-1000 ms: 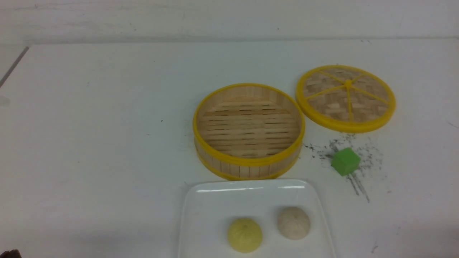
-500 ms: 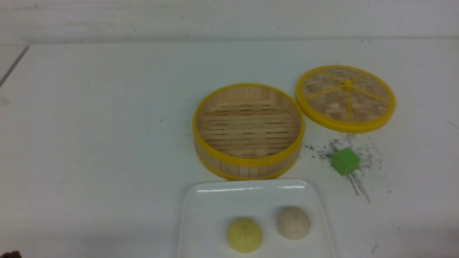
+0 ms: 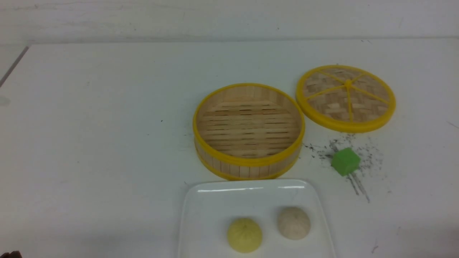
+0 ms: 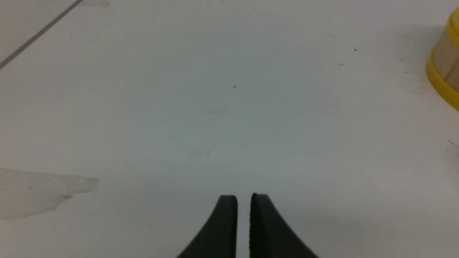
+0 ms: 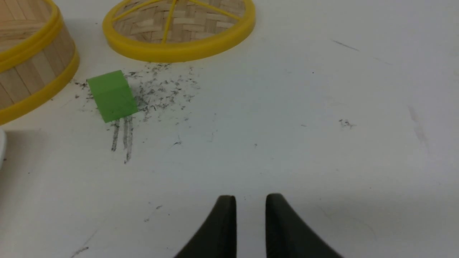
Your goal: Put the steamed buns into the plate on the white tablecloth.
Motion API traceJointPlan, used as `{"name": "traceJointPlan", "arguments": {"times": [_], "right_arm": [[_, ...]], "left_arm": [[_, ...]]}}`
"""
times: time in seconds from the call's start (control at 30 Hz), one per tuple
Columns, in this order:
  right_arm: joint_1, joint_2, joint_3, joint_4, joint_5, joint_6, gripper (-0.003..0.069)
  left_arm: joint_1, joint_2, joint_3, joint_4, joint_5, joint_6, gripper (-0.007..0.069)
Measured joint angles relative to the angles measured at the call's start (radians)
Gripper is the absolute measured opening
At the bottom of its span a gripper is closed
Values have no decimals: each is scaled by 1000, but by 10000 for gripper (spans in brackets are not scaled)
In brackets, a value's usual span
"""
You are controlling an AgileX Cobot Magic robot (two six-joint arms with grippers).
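Observation:
Both steamed buns lie in the white plate (image 3: 215, 200) at the near edge of the white tablecloth (image 3: 107, 143): the pale yellow one (image 3: 244, 234) on the left, the off-white one (image 3: 294, 223) to its right. Neither gripper shows in the front view. In the left wrist view my left gripper (image 4: 244, 197) hangs over bare cloth with a narrow gap between its black fingers and nothing in it. In the right wrist view my right gripper (image 5: 251, 197) stands over scuffed cloth, its jaws a little wider apart and empty.
Behind the plate stands an empty yellow-rimmed bamboo steamer (image 3: 248, 157). Its woven lid (image 3: 346, 97) lies flat at the back right. A green cube (image 3: 345, 161) sits among dark specks between lid and plate, ahead and to the side of my right gripper (image 5: 112, 96).

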Motion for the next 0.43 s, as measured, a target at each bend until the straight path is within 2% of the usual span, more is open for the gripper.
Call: {"name": "traceJointPlan", "arguments": {"times": [0.43], "right_arm": [[0,0,0,0,0,0,164]], "left_arm": [[0,0,0,8,2,0,97]]}}
